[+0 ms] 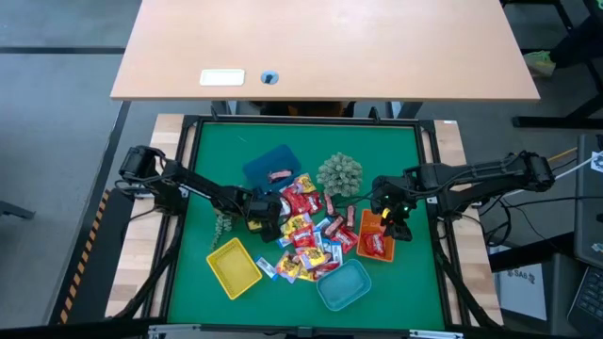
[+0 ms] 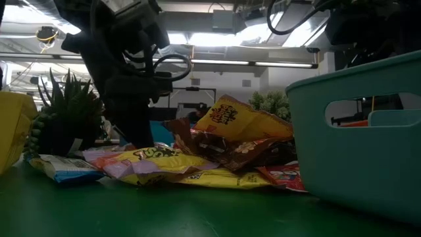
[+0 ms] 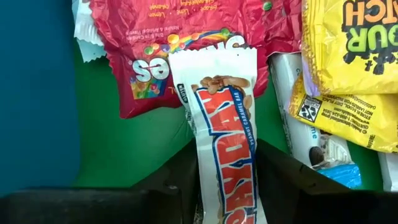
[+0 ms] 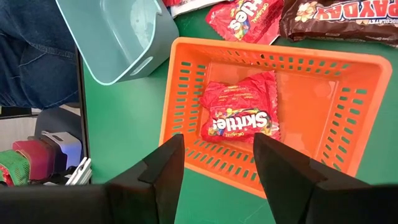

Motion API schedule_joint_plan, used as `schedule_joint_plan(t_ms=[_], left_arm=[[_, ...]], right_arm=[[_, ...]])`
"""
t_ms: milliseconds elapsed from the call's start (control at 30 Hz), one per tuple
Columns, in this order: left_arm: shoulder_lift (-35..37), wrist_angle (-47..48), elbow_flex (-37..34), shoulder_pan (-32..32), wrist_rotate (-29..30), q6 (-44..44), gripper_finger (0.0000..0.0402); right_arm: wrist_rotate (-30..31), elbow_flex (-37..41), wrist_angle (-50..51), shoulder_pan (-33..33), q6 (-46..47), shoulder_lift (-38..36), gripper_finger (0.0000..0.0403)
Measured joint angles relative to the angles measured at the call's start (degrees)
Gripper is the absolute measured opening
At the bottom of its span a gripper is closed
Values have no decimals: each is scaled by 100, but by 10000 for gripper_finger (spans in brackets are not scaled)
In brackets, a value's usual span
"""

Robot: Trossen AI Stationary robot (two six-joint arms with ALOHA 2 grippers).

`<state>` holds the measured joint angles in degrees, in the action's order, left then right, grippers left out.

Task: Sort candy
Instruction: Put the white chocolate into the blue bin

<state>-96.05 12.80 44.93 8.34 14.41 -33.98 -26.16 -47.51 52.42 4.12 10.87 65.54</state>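
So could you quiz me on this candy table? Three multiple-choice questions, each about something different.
1. Where does the red Skittles pack under the right gripper lie?
A. teal tray
B. orange tray
C. yellow tray

2. How many trays are on the mat?
A. two
B. four
C. six

3. What sits between the left gripper's fingers?
A. a white PayDay bar
B. a plant
C. nothing

Answers: 1 B, the right wrist view shows it inside the orange tray. 2 B, blue, yellow, teal and orange from above. 3 A, the left wrist view shows the bar between them.
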Motion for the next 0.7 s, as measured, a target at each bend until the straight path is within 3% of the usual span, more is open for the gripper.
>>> schedule_joint_plan(t_ms=[700], left_arm=[[-13, 269, 803, 0, -80, 204, 116]], right_arm=[[-1, 0, 2, 0, 1, 0, 193]])
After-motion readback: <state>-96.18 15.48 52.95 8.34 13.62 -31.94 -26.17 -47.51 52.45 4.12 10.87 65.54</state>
